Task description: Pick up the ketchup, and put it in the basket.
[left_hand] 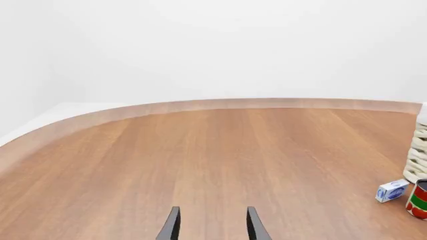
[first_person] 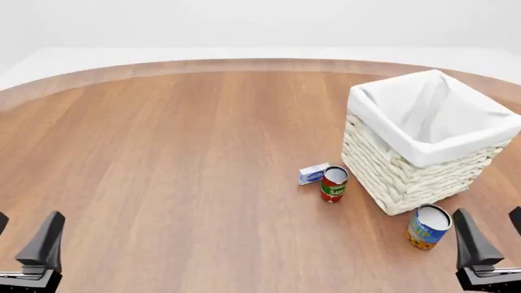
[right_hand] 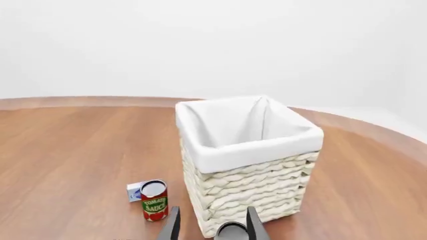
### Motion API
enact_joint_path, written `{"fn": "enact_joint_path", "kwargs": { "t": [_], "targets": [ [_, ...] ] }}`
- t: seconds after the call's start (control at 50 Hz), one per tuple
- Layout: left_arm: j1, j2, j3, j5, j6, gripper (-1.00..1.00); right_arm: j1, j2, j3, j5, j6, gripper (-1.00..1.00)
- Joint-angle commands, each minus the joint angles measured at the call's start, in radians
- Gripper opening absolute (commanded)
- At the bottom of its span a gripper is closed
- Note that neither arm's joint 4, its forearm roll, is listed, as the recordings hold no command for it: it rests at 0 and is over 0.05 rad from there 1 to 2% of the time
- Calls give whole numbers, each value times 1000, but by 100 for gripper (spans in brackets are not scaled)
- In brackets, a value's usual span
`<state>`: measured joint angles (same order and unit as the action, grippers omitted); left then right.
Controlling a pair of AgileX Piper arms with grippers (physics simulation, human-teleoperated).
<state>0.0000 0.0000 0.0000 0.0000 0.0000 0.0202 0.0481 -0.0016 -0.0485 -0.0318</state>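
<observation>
The ketchup is out of view in all three views. The basket [first_person: 391, 177], cream woven wicker with a white cloth liner, stands upright at the right of the table; nothing shows inside it. It also fills the middle of the right wrist view as the basket [right_hand: 247, 190], and a strip of the basket [left_hand: 419, 150] shows in the left wrist view. My left gripper [first_person: 24, 235] is open at the near left, holding nothing, as the left gripper [left_hand: 213, 212] shows close up. My right gripper [first_person: 494, 235] is open at the near right, just short of the basket, with the right gripper [right_hand: 213, 212] empty.
A short red tomato-sauce can [first_person: 334, 183] and a small blue-and-white box [first_person: 313, 174] stand just left of the basket. A blue-and-orange can [first_person: 427, 226] stands in front of the basket, close to my right gripper. The round wooden table's far edge [first_person: 244, 63] curves behind.
</observation>
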Motion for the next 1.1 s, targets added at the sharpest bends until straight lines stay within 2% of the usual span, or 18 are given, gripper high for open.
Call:
{"fn": "enact_joint_path", "kwargs": {
  "t": [0.02,0.28,0.44,0.6,0.76,0.8,0.88,1.1],
  "targets": [
    [0,0,0,0,0,100,63,171,1,-157,-80,100],
    [0,0,0,0,0,100,96,273,1,-250,-134,100],
    [0,0,0,0,0,100,158,356,1,-322,-177,100],
    [0,0,0,0,0,100,205,379,1,-340,-203,100],
    [0,0,0,0,0,100,258,452,0,-404,-223,100],
    [0,0,0,0,0,100,293,520,-1,-463,-225,100],
    [0,0,0,0,0,100,328,576,-9,-512,-235,100],
    [0,0,0,0,0,100,414,700,-54,-598,-239,100]
  ]
}}
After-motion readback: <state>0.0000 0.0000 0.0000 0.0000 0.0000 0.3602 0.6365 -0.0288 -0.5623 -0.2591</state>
